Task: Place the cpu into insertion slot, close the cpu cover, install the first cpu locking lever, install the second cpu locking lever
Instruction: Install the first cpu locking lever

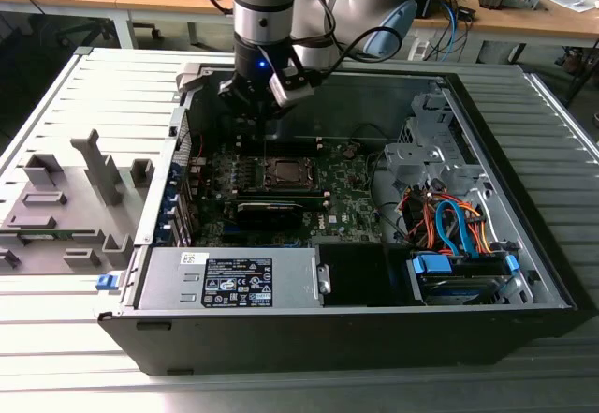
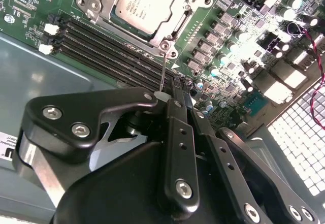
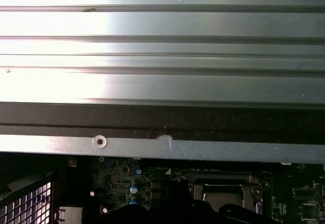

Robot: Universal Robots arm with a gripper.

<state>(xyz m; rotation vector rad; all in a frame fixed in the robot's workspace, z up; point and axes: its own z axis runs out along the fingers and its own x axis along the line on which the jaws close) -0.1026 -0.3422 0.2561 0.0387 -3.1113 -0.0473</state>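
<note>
The cpu (image 2: 144, 5) lies silvery face up in the insertion slot (image 2: 96, 6), which sits mid-motherboard in the exterior view (image 1: 284, 171). The cpu cover (image 2: 184, 11) lies flat around the chip as a dull metal frame; it also appears in the first wrist view (image 3: 223, 189). A thin locking lever rod (image 2: 163, 69) runs from the socket's corner up to my fingertips. My gripper (image 2: 177, 93) is shut, tips together just beside the rod's end; whether it presses the rod I cannot tell. In the exterior view the gripper (image 1: 255, 113) hangs over the board's rear, behind the socket.
Long black memory slots (image 2: 111, 49) lie between socket and gripper. A black card (image 1: 270, 209) sits in front of the socket. The open case holds a power supply (image 1: 234, 277), drive cage and orange and blue cables (image 1: 449, 226). A grey fixture (image 1: 65, 202) stands on the exterior view's left.
</note>
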